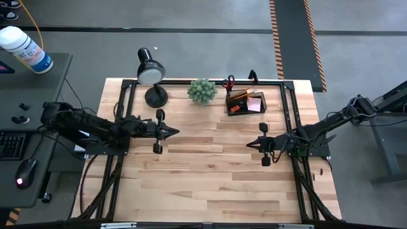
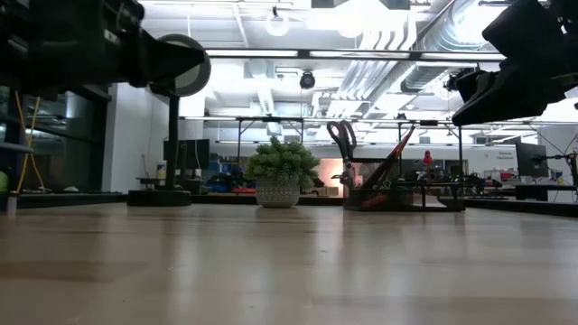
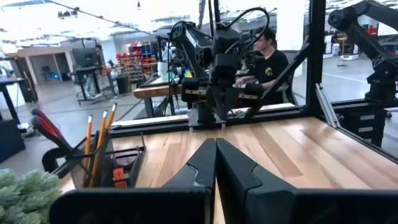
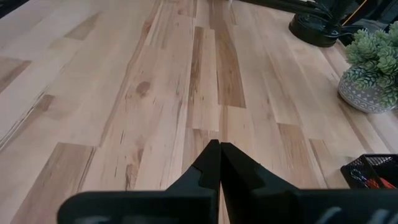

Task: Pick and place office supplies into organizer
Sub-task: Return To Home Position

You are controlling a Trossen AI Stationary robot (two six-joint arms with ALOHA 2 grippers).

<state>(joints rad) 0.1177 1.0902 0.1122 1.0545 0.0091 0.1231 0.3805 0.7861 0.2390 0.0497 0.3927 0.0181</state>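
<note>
Jaws left and right pressed closed, empty; orange pencils (image 3: 99,146) lean together in organizer (image 3: 132,165), long axis tilted

The small black boxy organizer (image 1: 251,113) stands upright near the far edge of the wooden counter (image 1: 210,178), right of its middle. Red-handled scissors (image 1: 227,82) stand in its far left corner with the handles up, rising above the rim. Beside them, orange pencils (image 3: 96,140) lean together at a tilt in the taller section. A pink sticky-note pad (image 1: 255,104) lies flat in the lower tray. A small red piece (image 1: 234,109) sits near it, too small to identify.
</note>
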